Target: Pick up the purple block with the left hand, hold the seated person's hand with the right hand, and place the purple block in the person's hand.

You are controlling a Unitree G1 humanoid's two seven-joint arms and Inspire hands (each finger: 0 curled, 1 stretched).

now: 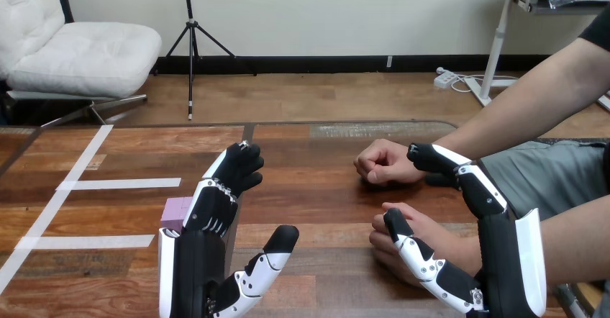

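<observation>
A small purple block (175, 214) lies on the wooden table (316, 196), partly hidden behind my left hand (203, 250). That hand stands upright just right of the block, open, with loosely bent fingers, the thumb spread to the right and nothing in it. My right hand (505, 250) is open at the right. Its thumb lies across the front of the person's near hand (421, 233), a loose fist resting on the table. Its fingers reach past that hand toward the wrist of the person's far hand (383, 162), also a fist. I see no closed hold on either.
White tape strips (119, 183) cross the left part of the table. The person's forearms come in from the right side. Bare wood lies between my two hands and along the far edge.
</observation>
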